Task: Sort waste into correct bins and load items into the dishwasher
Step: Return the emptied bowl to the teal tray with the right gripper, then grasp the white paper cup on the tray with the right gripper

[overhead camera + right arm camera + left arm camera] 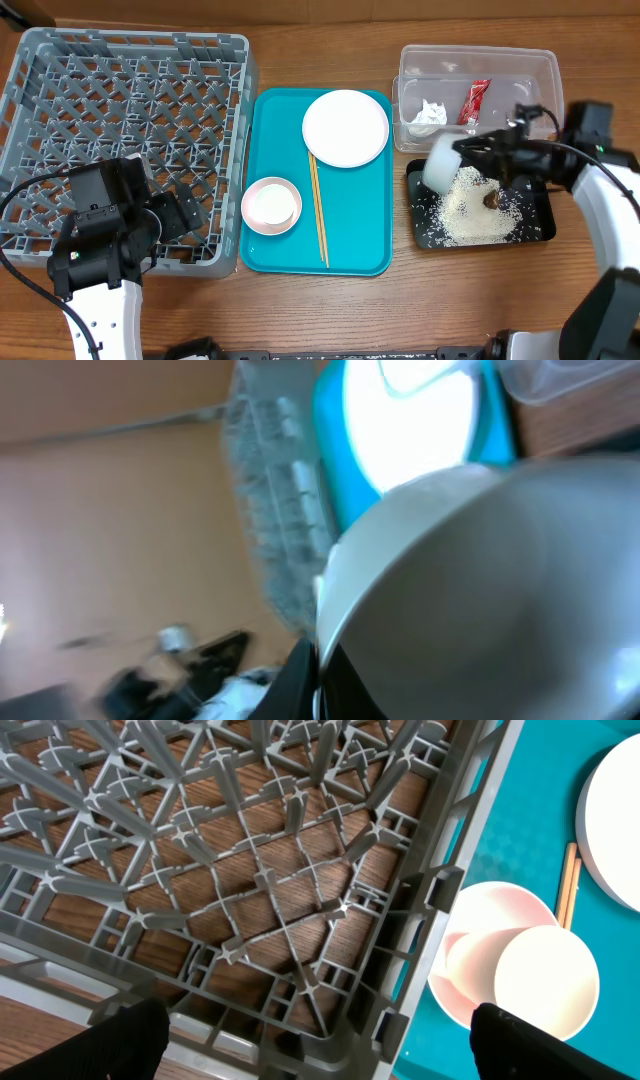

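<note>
My right gripper [468, 150] is shut on the rim of the pale grey-green bowl [438, 165], held tipped on its side over the black tray [537, 200]. Rice grains [468, 212] and a brown lump [492, 199] lie in that tray. In the right wrist view the bowl [480, 590] fills the lower right of the frame, its rim between my fingers [318, 670]. The clear tub [540, 70] holds the tissue [430, 112] and red wrapper [475, 100]. My left gripper [190, 215] is open and empty over the grey rack's [120, 110] front right corner [320, 1040].
The teal tray [360, 220] carries the white plate [345, 127], the chopsticks [318, 210] and the pinkish bowl [250, 193] with the white cup [275, 207] inside. The left wrist view shows the rack lattice [270, 880], bowl [500, 905] and cup [545, 982].
</note>
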`<state>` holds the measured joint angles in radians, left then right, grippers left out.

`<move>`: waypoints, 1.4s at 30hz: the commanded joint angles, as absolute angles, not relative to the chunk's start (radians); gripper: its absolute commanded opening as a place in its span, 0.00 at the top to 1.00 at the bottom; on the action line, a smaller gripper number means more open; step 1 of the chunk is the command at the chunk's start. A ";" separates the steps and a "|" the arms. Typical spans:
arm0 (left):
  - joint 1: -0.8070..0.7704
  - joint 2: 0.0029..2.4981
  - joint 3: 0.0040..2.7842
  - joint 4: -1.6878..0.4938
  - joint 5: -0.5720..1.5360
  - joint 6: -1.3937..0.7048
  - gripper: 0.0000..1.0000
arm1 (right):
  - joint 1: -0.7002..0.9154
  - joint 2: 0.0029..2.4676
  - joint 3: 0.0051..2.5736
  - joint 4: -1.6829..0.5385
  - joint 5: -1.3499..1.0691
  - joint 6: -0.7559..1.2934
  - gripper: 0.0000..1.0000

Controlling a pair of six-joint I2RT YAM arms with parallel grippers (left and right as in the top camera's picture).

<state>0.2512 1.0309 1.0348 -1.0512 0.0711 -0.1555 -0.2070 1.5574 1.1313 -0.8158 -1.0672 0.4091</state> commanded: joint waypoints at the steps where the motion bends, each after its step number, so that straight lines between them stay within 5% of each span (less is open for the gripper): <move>1: 0.259 1.032 1.058 -1.050 0.079 -0.165 0.02 | -0.059 1.515 1.276 -0.924 -0.614 0.306 0.96; 13: 0.259 1.032 1.058 -1.050 0.079 -0.165 0.02 | 0.479 1.590 1.308 -0.787 -0.188 0.200 0.96; 28: 0.259 1.032 1.058 -1.050 0.079 -0.165 0.01 | 0.640 1.820 1.309 -0.738 -0.174 0.201 0.95; 30: 0.259 1.032 1.058 -1.048 0.079 -0.165 0.00 | 0.640 1.819 1.311 -0.744 -0.189 0.201 0.79; 42: 0.258 1.034 1.058 -1.038 0.140 -0.165 0.00 | 0.663 1.815 1.549 -0.910 -0.306 0.209 0.58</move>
